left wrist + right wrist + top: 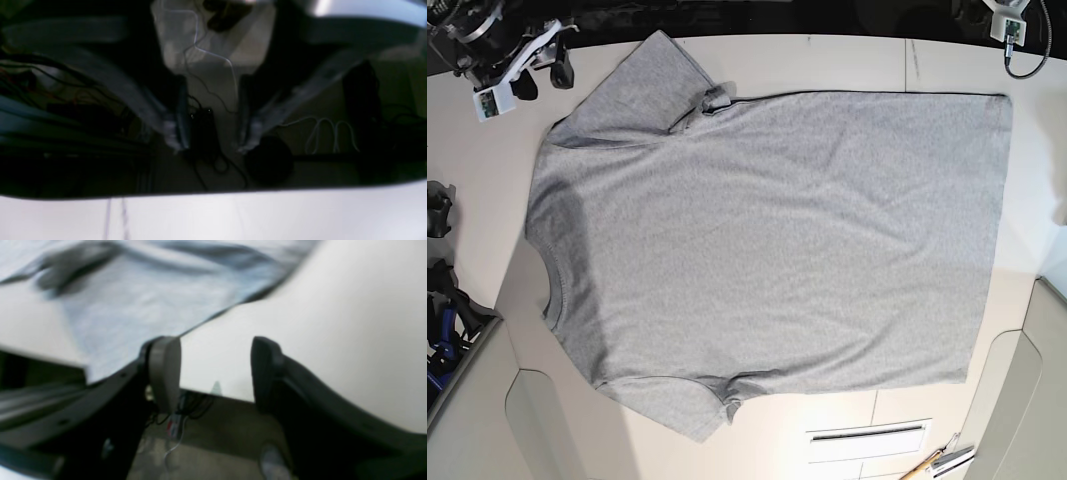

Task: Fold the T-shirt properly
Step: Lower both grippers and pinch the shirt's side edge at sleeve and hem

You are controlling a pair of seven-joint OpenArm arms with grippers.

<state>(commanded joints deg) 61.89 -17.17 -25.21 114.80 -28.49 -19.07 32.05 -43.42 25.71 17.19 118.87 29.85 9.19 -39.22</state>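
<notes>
Grey T-shirt (767, 250) spread flat (plain side up), unfolded

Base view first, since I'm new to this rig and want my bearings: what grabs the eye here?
The grey T-shirt dominates, spread flat, plain side up, across the pale table, collar at the image's left, hem at its right. The right claw hangs open over the table's edge beside one sleeve. The left claw, also open, is off the cloth, above cables on the floor.
</notes>
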